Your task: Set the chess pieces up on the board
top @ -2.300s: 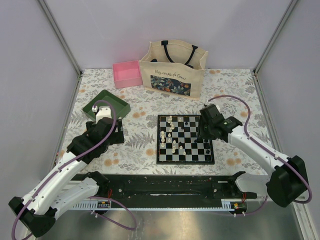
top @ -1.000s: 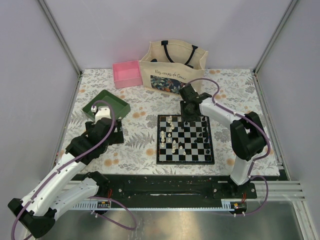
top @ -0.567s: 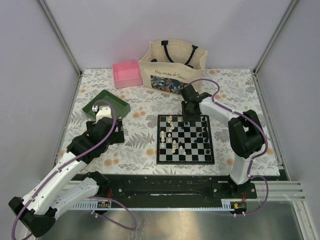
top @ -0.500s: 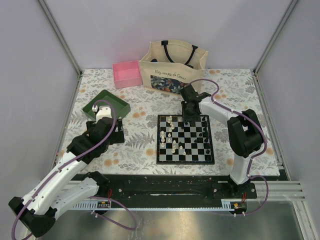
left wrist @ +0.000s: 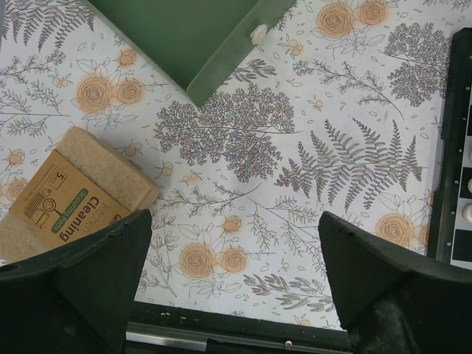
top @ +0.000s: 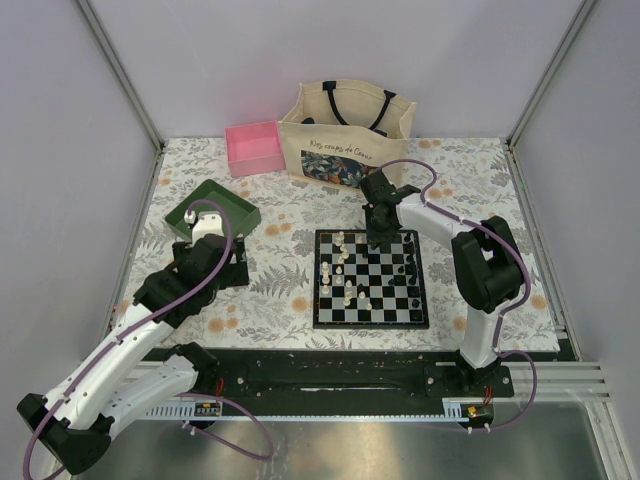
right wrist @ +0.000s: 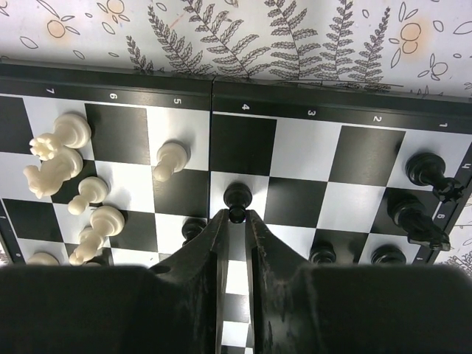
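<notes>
The board (top: 370, 322) lies mid-table with cream-white pieces (top: 345, 270) on its left half and black pieces (top: 411, 265) along its right side. My right gripper (top: 376, 238) hangs over the board's far edge. In the right wrist view the right gripper (right wrist: 236, 215) is shut on the head of a black pawn (right wrist: 237, 196) that stands on a white square of the board (right wrist: 302, 147). White pieces (right wrist: 66, 158) stand to the left, black pieces (right wrist: 413, 214) to the right. My left gripper (left wrist: 236, 273) is open and empty above the tablecloth, left of the board's edge (left wrist: 451, 147).
A green tray (top: 212, 207) sits at the left, with a small white piece (left wrist: 259, 32) on its rim. A scouring-pad pack (left wrist: 66, 195) lies by the left fingers. A pink box (top: 253, 147) and a tote bag (top: 345, 140) stand at the back.
My right arm swung from the board's right side to its far edge, then stayed nearly still with the jaws at the black pawn. The left arm has not moved.
</notes>
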You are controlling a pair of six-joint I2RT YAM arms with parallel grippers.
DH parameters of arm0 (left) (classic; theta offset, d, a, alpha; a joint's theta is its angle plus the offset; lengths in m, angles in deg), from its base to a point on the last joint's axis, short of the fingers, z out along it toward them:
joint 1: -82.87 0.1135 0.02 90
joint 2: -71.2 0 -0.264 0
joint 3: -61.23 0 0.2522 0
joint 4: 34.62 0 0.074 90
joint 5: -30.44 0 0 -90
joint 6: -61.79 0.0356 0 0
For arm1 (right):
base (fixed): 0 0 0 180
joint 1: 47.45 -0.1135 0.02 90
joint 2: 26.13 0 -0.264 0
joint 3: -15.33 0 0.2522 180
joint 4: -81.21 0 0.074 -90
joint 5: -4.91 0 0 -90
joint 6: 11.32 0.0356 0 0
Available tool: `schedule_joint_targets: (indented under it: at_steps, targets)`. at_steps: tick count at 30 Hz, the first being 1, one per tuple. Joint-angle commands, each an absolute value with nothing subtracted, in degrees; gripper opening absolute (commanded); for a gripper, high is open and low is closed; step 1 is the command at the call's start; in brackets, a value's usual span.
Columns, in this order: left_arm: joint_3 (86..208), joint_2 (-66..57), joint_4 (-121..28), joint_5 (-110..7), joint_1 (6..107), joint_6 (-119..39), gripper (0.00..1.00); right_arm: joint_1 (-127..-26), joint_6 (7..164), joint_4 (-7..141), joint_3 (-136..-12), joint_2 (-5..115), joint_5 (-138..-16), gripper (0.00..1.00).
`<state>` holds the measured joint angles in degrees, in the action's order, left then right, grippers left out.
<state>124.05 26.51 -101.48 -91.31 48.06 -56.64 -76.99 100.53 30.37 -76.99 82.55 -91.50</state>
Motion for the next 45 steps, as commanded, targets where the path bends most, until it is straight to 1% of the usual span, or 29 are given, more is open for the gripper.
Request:
schedule_joint_targets:
  at_steps: [1,16,45]
  targets:
    - [125.44,27.34,-99.97,-91.46,48.42,-56.07,0.99,-75.93,99.95,31.50,-78.50,81.98,-92.03,0.20]
    - [125.44,27.25,-99.89,-91.20,48.33,-56.07,0.99,-69.69,100.13,32.03,-77.53,80.92,-93.96,0.20]
    - [125.44,27.16,-99.97,-91.11,48.33,-55.99,0.99,-68.02,100.65,31.77,-75.95,80.04,-95.64,0.21]
